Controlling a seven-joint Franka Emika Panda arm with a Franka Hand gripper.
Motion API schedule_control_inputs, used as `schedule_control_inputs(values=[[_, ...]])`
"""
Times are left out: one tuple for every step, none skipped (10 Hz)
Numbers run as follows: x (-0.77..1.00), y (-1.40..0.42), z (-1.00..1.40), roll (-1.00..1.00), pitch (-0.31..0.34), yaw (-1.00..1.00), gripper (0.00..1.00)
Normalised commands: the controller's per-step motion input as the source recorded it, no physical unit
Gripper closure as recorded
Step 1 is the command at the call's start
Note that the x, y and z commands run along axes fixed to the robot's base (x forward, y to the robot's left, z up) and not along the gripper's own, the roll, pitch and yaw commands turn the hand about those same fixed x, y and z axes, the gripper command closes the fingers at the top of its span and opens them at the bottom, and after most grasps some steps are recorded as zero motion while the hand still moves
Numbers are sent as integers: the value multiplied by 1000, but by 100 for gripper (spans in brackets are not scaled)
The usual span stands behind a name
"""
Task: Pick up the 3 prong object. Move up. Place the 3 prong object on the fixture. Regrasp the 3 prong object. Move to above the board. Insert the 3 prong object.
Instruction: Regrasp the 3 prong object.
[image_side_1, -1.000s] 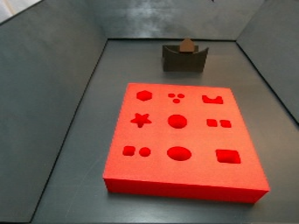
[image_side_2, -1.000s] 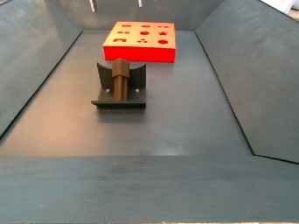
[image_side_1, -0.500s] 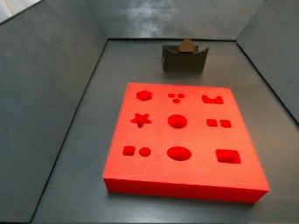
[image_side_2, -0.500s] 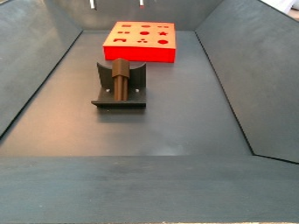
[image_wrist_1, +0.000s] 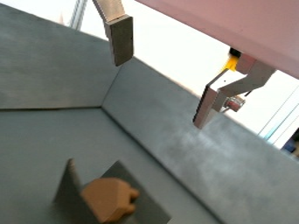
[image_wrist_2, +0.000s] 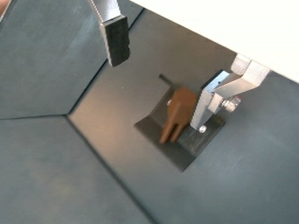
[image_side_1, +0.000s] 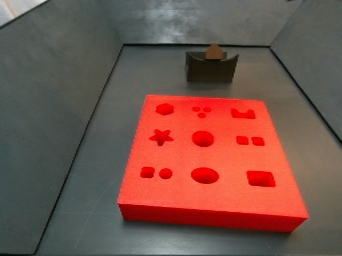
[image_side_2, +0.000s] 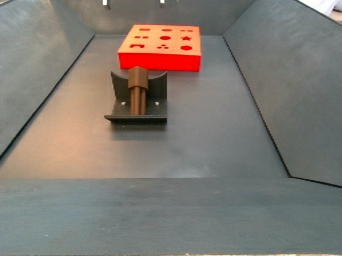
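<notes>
The 3 prong object (image_side_1: 214, 52), a small brown piece, rests in the notch of the dark fixture (image_side_1: 201, 68) at the far end of the bin. In a side view it lies along the fixture (image_side_2: 134, 110) as a brown bar (image_side_2: 135, 92). The red board (image_side_1: 207, 150) with its shaped recesses lies flat on the floor, apart from the fixture. My gripper (image_wrist_1: 162, 92) hangs high above the fixture, open, with nothing between its fingers. Both wrist views show the brown piece (image_wrist_2: 177, 118) well below the fingertips. Only two thin tips of the gripper (image_side_2: 134, 4) show at a side view's upper edge.
Sloping grey walls (image_side_1: 60, 90) ring the dark floor (image_side_2: 187, 150). The board (image_side_2: 160, 48) sits just behind the fixture in a side view. A bright pale area lies beyond the wall in the wrist view.
</notes>
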Motion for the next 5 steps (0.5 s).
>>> schedule_control_inputs(values=[[110, -43, -24, 920, 165, 125, 0], [113, -47, -26, 686, 155, 153, 0], [114, -49, -29, 514, 142, 166, 0], [112, -42, -22, 308, 119, 183, 0], [105, -35, -14, 243, 102, 187, 0]])
